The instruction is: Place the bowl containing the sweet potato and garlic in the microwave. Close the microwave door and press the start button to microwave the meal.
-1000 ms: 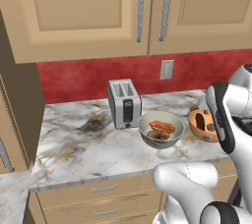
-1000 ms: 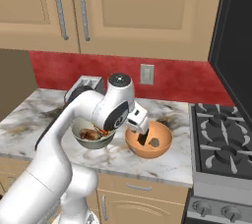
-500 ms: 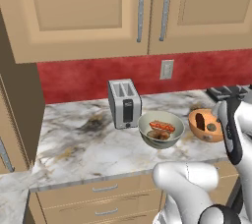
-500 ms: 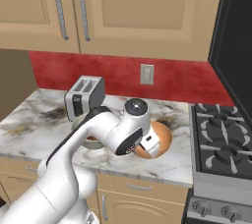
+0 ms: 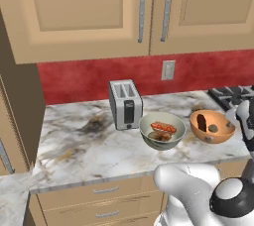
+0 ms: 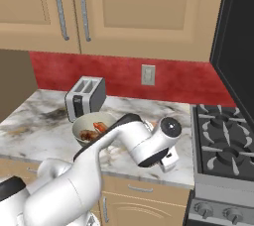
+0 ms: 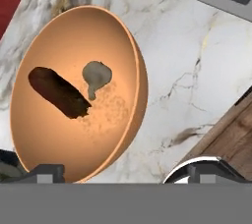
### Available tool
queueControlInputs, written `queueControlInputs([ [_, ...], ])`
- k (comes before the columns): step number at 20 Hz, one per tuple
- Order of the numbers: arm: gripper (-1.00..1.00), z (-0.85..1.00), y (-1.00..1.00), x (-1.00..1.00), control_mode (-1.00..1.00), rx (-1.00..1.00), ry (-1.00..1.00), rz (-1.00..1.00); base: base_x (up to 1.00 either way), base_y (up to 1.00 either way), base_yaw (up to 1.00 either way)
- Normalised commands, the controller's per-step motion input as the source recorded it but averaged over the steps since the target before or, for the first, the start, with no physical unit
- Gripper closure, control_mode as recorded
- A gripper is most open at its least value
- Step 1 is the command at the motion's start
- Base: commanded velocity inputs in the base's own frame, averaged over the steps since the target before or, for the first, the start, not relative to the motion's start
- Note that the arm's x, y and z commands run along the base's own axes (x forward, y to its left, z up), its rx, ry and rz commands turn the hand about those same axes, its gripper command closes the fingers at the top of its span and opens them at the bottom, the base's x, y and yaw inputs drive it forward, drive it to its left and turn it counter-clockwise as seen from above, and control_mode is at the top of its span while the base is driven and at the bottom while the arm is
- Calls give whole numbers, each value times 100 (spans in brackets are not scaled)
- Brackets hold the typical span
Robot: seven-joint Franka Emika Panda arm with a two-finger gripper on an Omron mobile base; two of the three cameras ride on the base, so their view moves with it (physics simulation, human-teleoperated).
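Marble worktop (image 5: 94, 145). End effector (image 7: 128, 171) spread wide, nothing held; orange bowl (image 7: 78, 93) just ahead w/ sweet potato (image 7: 58, 93) + garlic (image 7: 96, 76) inside.

Surface (image 5: 89, 145): polished marble look, white with grey and rust veins, smooth. Bowl (image 7: 74, 46): glossy orange-brown glaze, faint speckle inside. Sweet potato (image 7: 58, 93): matt dark brown skin, rough. Garlic (image 7: 96, 76): dull tan-grey, papery. Toaster (image 5: 125, 104): brushed silver metal, dark front strip. Second bowl (image 5: 162, 130): grey-green, soft sheen. Cabinets (image 5: 89, 12): matt tan wood; bar handles (image 5: 142, 11) satin metal. Backsplash (image 5: 79, 79): red, mottled, matt.
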Motion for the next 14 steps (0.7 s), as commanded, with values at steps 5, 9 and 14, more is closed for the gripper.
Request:
queueControlInputs([
  [5, -100, -30, 0, 18, -100, 4, 1, -2, 0, 0, 0],
  [9, -100, -25, 0, 21, -100, 0, 2, -1, 0, 0, 0],
  [14, -100, -25, 0, 19, -100, 0, 3, 0, 0, 0, 0],
])
